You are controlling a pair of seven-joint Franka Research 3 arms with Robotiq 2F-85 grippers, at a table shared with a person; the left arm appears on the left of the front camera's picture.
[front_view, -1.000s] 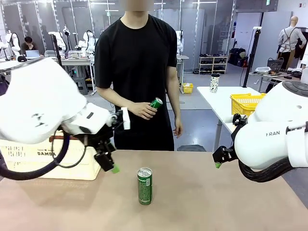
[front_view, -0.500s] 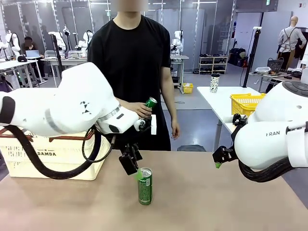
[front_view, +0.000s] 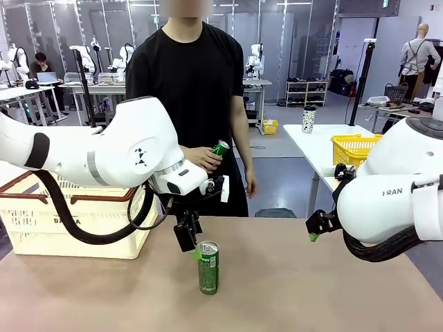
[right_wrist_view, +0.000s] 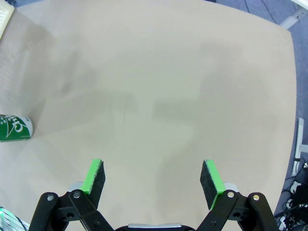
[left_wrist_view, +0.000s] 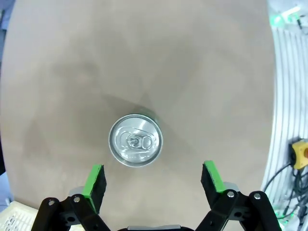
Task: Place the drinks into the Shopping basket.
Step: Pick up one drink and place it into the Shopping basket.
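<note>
One green drink can [front_view: 208, 268] stands upright on the tan table [front_view: 311, 290], a little left of the middle. My left gripper [front_view: 192, 247] hangs just above its silver top, slightly to the left and open. Looking down in the left wrist view, the can top [left_wrist_view: 135, 140] lies just beyond the open left gripper [left_wrist_view: 153, 178], nearer one green pad [left_wrist_view: 95, 179]. The person across the table holds a second green can [front_view: 221, 146] in one hand. The Shopping basket [front_view: 41, 225] stands at the table's left. My right gripper [front_view: 315, 234] hovers open at the right, and the right gripper [right_wrist_view: 153, 177] holds nothing.
The standing can [right_wrist_view: 14, 127] shows at the left edge of the right wrist view. On a white table behind at the right are a yellow basket [front_view: 354, 147] and a speckled cup [front_view: 309, 119]. My left arm crosses in front of the Shopping basket.
My left arm has swung right from beside the basket to just above the standing can, jaws still open. The right arm has not moved, and the person still holds the other can.
</note>
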